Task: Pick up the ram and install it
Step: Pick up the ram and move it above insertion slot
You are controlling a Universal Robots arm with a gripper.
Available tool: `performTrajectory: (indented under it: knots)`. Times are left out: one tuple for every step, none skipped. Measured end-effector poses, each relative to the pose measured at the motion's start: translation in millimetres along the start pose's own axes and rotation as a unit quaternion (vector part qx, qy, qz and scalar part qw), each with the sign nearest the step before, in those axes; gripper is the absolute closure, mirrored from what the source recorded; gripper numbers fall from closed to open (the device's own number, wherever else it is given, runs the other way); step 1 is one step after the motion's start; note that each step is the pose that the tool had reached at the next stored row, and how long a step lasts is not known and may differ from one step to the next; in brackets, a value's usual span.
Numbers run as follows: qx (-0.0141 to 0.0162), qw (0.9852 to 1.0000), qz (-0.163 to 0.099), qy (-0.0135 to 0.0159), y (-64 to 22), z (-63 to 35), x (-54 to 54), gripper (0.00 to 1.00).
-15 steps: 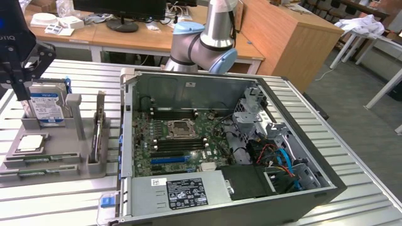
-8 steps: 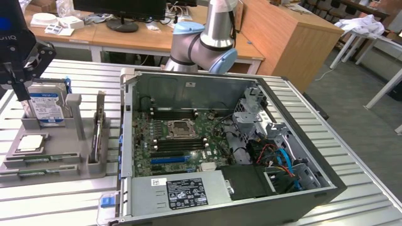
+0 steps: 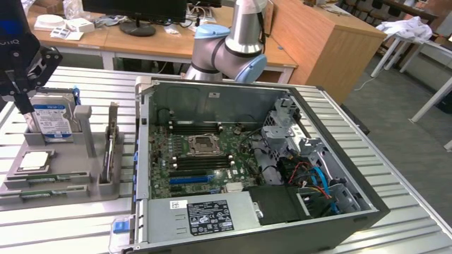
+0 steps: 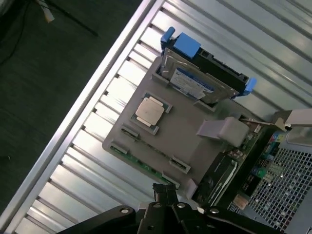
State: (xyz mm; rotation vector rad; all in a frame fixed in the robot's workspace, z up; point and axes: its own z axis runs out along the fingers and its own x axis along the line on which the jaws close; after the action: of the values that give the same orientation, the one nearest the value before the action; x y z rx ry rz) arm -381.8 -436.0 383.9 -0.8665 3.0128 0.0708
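Observation:
Two ram sticks, thin green boards, stand on edge in the front slots of a grey holder [image 3: 71, 188] on the exterior view's left; the nearer one [image 3: 37, 194] sits just in front of the other [image 3: 46, 180]. In the wrist view a green ram edge [image 4: 145, 168] runs along the holder's side. My gripper [image 3: 27, 106] hangs over the holder's near part, in front of the hard drive and well above the ram. Its black fingers [image 4: 165, 192] are shut together and hold nothing. The open computer case [image 3: 247, 169] shows a motherboard with long black memory slots [image 3: 201, 161].
The holder also carries an upright hard drive in a blue caddy [image 3: 51, 119], a processor chip [image 3: 35, 160] and an expansion card standing on edge [image 3: 111, 143]. A power supply [image 3: 201, 217] and cables [image 3: 310, 174] fill the case's near side. The arm's base [image 3: 229, 53] stands behind the case.

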Motion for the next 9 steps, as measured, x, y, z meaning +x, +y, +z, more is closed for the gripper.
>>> performTrajectory:
  knots:
    - [-0.0002, 1.0, -0.009, 0.0004, 0.0, 0.1, 0.0, 0.89]
    - [-0.0003, 0.9998, -0.018, 0.0008, 0.0, 0.2, 0.0, 0.89]
    - [-0.0005, 0.9996, -0.027, 0.0012, 0.0, 0.2, 0.0, 0.89]
    - [-0.0006, 0.9993, -0.037, 0.0015, 0.0, 0.4, 0.0, 0.89]
    - [-0.0008, 0.999, -0.046, 0.0019, 0.0, 0.4, 0.0, 0.89]
    - [-0.001, 0.9985, -0.054, 0.0023, 0.0, 0.5, 0.0, 0.89]
    - [-0.0011, 0.998, -0.064, 0.0027, 0.0, 0.6, 0.0, 0.89]
    - [-0.0013, 0.9974, -0.073, 0.0031, -0.1, 0.7, 0.0, 0.89]
    - [-0.0015, 0.9967, -0.082, 0.0034, 0.0, 0.8, 0.0, 0.89]
